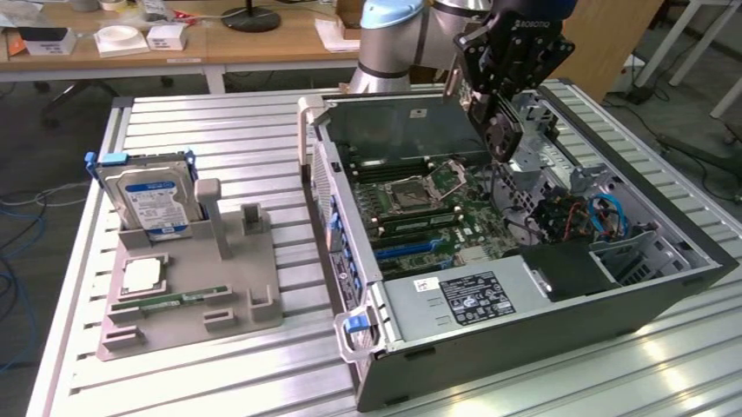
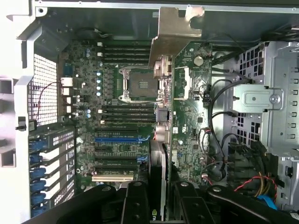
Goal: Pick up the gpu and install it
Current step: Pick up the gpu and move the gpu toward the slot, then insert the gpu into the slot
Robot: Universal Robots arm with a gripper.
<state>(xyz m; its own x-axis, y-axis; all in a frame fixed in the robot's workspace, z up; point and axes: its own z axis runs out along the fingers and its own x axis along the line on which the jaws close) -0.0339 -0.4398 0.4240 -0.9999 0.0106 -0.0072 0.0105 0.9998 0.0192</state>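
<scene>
Wrist view: my claw (image 2: 159,207) is clamped on the gpu (image 2: 162,133), which hangs edge-down above the motherboard (image 2: 84,105) in the open case (image 2: 70,18). It is upright, but crosswise to the blue slot (image 2: 117,139).

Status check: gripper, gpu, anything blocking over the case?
Gripper shut on gpu. Card hangs edge-down above open case, not seated. Blue slot bare, nothing seen in the way.

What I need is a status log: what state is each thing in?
Graphics card: gripped, hanging over the computer, not slotted.
Gripper: shut on the graphics card.
Computer: lying flat, side off.
Hard drive: upright in the grey holder.
Processor socket: looks empty.
</scene>
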